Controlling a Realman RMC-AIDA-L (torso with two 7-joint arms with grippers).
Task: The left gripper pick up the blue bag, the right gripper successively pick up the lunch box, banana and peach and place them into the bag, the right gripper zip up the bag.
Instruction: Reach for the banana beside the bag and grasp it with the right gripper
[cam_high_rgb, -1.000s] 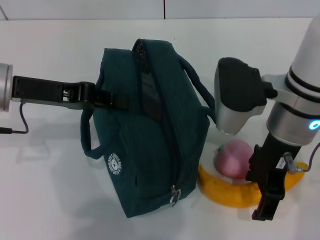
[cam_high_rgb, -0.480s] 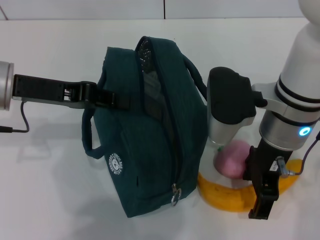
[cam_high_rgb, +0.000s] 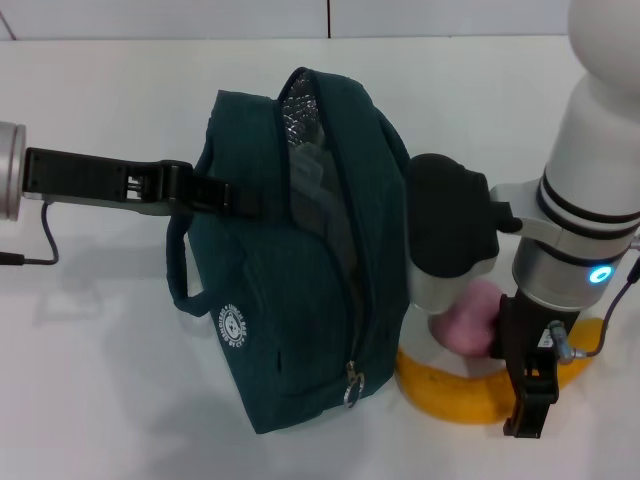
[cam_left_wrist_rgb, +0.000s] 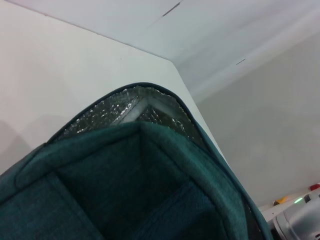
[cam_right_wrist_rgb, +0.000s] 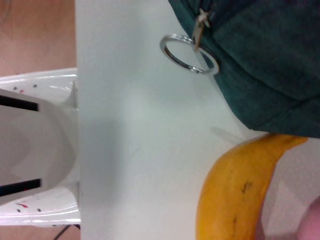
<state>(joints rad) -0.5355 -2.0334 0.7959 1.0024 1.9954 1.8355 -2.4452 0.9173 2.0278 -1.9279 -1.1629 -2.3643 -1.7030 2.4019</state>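
Observation:
The blue bag (cam_high_rgb: 290, 300) stands upright mid-table, its top zip open onto silver lining (cam_left_wrist_rgb: 125, 107). My left gripper (cam_high_rgb: 213, 194) is shut on the bag's upper left edge, by the handle. A pale grey shape shows in the opening; I cannot tell whether it is the lunch box. The banana (cam_high_rgb: 450, 392) lies against the bag's lower right side, and the pink peach (cam_high_rgb: 466, 318) rests behind it. My right gripper (cam_high_rgb: 528, 405) points down at the right half of the banana, above the table. The zip's ring pull (cam_right_wrist_rgb: 189, 52) hangs at the bag's bottom front corner, close to the banana (cam_right_wrist_rgb: 235, 195).
The white table (cam_high_rgb: 90, 380) stretches left and in front of the bag. Its near edge (cam_right_wrist_rgb: 76, 150) runs close to the ring pull, with the robot's white body beyond. A black cable (cam_high_rgb: 30, 255) trails from my left arm.
My right arm has swung left so its wrist housing now presses against the bag's right side. The bag's top has shifted a little right and its opening has widened. The left gripper has stayed put.

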